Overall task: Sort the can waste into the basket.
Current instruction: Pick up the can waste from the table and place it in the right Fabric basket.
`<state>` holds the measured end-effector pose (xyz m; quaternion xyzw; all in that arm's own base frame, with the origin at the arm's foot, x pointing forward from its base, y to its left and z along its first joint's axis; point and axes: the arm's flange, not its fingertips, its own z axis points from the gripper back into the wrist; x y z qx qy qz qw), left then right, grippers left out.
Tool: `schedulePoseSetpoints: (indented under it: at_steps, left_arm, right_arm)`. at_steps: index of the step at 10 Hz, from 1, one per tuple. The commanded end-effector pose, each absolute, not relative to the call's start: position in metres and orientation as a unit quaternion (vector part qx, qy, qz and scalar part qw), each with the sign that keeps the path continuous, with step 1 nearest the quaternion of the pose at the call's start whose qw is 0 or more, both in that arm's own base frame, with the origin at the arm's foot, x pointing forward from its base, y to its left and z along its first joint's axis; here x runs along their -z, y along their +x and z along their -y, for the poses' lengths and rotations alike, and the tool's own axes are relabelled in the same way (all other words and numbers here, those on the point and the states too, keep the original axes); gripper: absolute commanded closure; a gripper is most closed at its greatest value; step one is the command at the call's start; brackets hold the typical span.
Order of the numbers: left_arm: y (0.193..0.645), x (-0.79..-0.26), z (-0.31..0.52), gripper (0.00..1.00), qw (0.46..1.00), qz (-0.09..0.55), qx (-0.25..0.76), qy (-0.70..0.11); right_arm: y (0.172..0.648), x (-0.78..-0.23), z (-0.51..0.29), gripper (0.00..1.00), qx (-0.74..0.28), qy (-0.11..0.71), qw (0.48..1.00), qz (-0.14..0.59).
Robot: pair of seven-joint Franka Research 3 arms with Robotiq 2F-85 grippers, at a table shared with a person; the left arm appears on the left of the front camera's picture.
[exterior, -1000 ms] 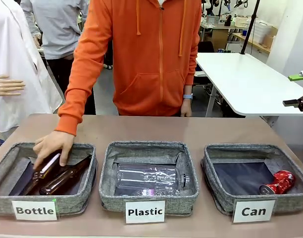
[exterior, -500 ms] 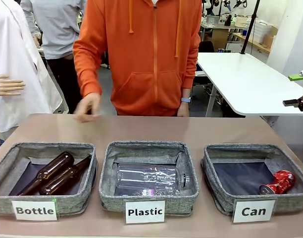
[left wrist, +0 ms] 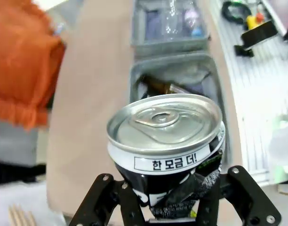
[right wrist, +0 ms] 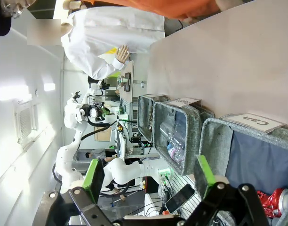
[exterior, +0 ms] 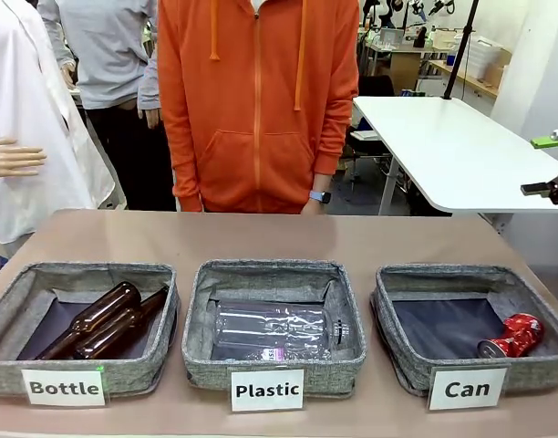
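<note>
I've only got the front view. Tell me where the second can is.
Observer: The left hand is shut on the black and silver can, lid facing the wrist camera.
Operator: Report what's below it.
Observer: The basket with the brown bottles, by the left wrist view, not the Can basket.
Operator: Give me the right hand.
Observer: The right hand is open, holding nothing, hovering beside the Can basket; the red can lies inside.
</note>
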<state>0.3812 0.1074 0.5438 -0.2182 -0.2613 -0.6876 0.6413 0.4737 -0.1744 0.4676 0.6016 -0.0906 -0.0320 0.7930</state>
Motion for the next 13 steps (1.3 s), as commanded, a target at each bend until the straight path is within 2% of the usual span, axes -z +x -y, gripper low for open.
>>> schedulePoseSetpoints:
  at_steps: [1, 2, 3, 5, 6, 8, 10, 12, 13]
  left_arm:
    - [0.405, -0.542, -0.026, 1.00, 0.581, 0.225, 0.751, -0.221]
    - [0.414, -0.543, 0.021, 1.00, 0.550, 0.223, 0.773, -0.226]
    - [0.424, -0.546, 0.076, 1.00, 0.547, 0.248, 0.771, -0.211]
    - [0.438, -0.543, 0.175, 1.00, 0.536, 0.258, 0.780, -0.195]
    - [0.443, -0.538, 0.225, 1.00, 0.532, 0.251, 0.787, -0.184]
    - [0.447, -0.515, 0.332, 1.00, 0.509, 0.280, 0.793, -0.185]
    - [0.437, -0.491, 0.430, 1.00, 0.471, 0.253, 0.816, -0.221]
    - [0.424, -0.482, 0.519, 1.00, 0.445, 0.280, 0.819, -0.229]
    - [0.421, -0.482, 0.555, 1.00, 0.440, 0.295, 0.822, -0.206]
  right_arm:
    - [0.473, -0.469, 0.175, 0.00, 0.023, 0.601, 0.794, 0.091]
    - [0.473, -0.469, 0.175, 0.00, 0.023, 0.601, 0.794, 0.091]
    - [0.473, -0.469, 0.175, 0.00, 0.023, 0.601, 0.794, 0.091]
    - [0.473, -0.469, 0.175, 0.00, 0.023, 0.601, 0.794, 0.091]
    - [0.473, -0.469, 0.175, 0.00, 0.023, 0.601, 0.794, 0.091]
    - [0.473, -0.469, 0.175, 0.00, 0.023, 0.601, 0.794, 0.091]
    - [0.474, -0.468, 0.175, 0.00, 0.032, 0.601, 0.793, 0.091]
    - [0.436, -0.468, 0.219, 0.00, 0.060, 0.584, 0.803, 0.101]
    - [0.420, -0.455, 0.236, 0.00, 0.074, 0.575, 0.809, 0.094]
